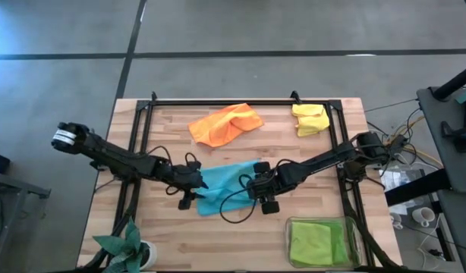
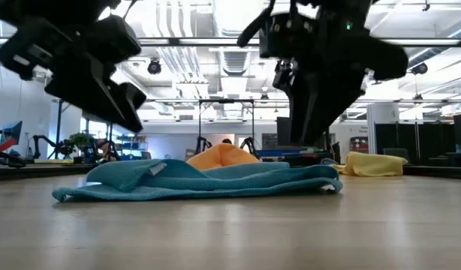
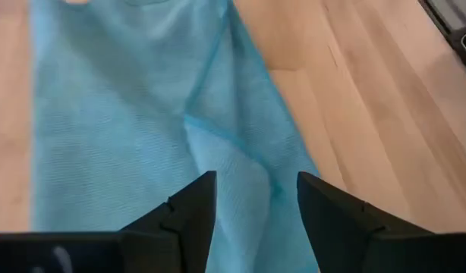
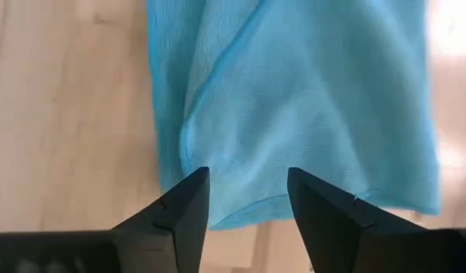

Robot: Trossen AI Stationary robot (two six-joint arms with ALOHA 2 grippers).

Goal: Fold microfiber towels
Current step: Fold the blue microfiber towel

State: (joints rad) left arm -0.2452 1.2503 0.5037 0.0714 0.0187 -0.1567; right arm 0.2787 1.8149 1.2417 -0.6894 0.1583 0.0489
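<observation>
A light blue towel (image 1: 227,186) lies rumpled on the wooden table, with a fold running across it (image 3: 218,129). My left gripper (image 1: 193,182) is open over the towel's left end, its fingers astride the cloth (image 3: 256,216). My right gripper (image 1: 253,184) is open over the towel's right end, near its edge (image 4: 248,205). In the low view both grippers (image 2: 122,105) (image 2: 313,112) hang just above the towel (image 2: 200,180). I see no touch. An orange towel (image 1: 227,123) and a yellow towel (image 1: 310,119) lie at the far side.
A clear tray (image 1: 353,227) at the near right holds a yellow-green towel (image 1: 316,243). A small green plant (image 1: 127,246) stands at the near left corner. Black rails (image 1: 240,102) run along the table's far, left and right sides.
</observation>
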